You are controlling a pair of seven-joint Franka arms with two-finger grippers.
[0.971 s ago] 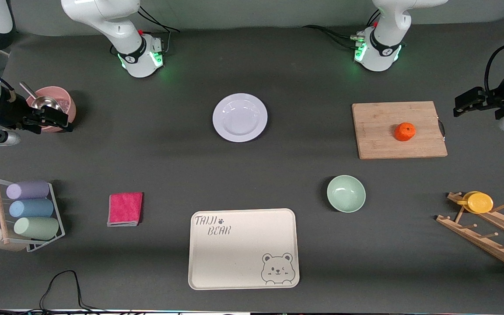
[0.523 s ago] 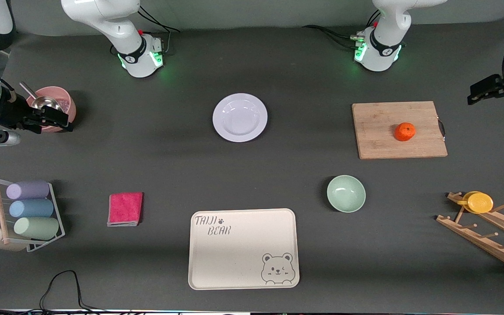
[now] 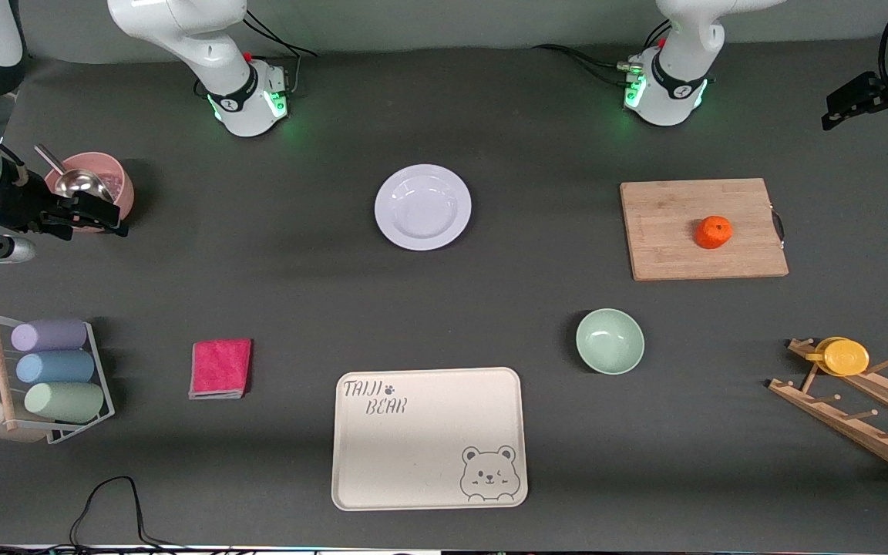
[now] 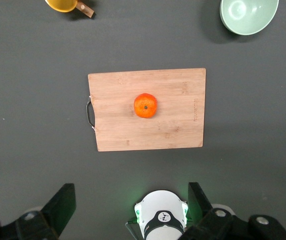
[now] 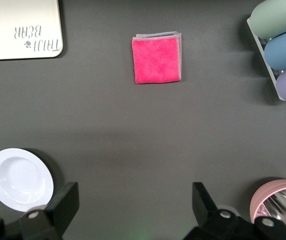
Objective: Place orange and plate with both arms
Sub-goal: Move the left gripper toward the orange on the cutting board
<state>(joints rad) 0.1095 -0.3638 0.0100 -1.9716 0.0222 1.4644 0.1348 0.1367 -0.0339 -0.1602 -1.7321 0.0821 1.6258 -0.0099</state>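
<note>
The orange [image 3: 714,232] lies on a wooden cutting board [image 3: 667,254] toward the left arm's end of the table. It also shows in the left wrist view [image 4: 145,105]. The pale lavender-white plate [image 3: 422,206] lies on the table between the two bases, and shows in the right wrist view [image 5: 19,179]. My left gripper [image 3: 833,114] is open and empty, high up at the left arm's end of the table, apart from the board; in its own view [image 4: 130,202] nothing is between the jaws. My right gripper [image 3: 111,219] is open and empty beside a pink bowl [image 3: 109,179]; in its own view [image 5: 133,200] nothing is between the jaws.
A mint-green bowl [image 3: 610,341] and a cream bear-printed tray [image 3: 428,438] lie nearer the front camera. A pink cloth [image 3: 220,368] and a rack of cups [image 3: 51,370] are toward the right arm's end. A wooden rack with a yellow mug [image 3: 845,357] is at the left arm's end.
My left gripper has moved up the front view, away from the cutting board, toward the table's edge. My right gripper has shifted slightly. The orange and plate have not moved.
</note>
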